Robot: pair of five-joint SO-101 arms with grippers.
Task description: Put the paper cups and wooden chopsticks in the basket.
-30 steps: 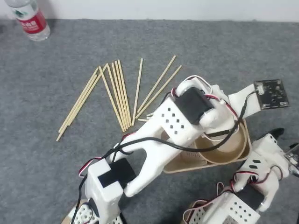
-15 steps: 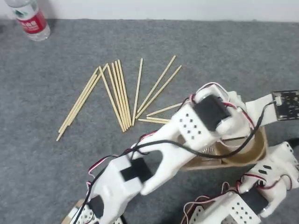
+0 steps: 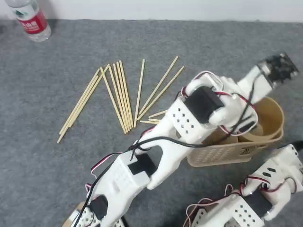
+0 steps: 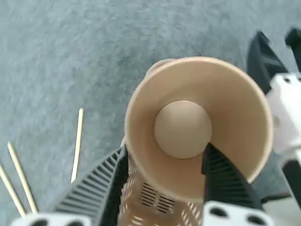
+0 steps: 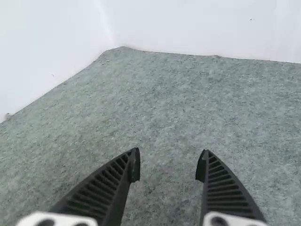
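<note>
The paper cup [image 3: 268, 117] stands in the basket [image 3: 222, 154], open side up. The basket sits on the grey carpet [image 3: 52, 179], near the right arm [image 3: 265, 189]. In the left wrist view, the left gripper [image 4: 164, 150] is right above that cup [image 4: 197, 127]. Its fingers are apart: 1 finger [image 4: 101, 190] is just outside the rim and the other is over the cup's mouth. They do not look like they are squeezing it.

The right gripper [image 5: 167, 174] is held above bare carpet with its fingers apart too, and nothing is between them.

The wooden chopsticks [image 3: 120, 94] are not in the basket yet. They lie flat on the carpet in a loose fan, well away from a water bottle [image 3: 29, 20] at the far edge.

I think the cup is very light and thin, so a hard squeeze would crush it. The rim is a good place to hold. The chopsticks look light and stiff, but they are skinny and lie close together. A grip across the middle of 1 should stop it tipping. The carpet is soft, so the fingers can press down a little to get under it.
</note>
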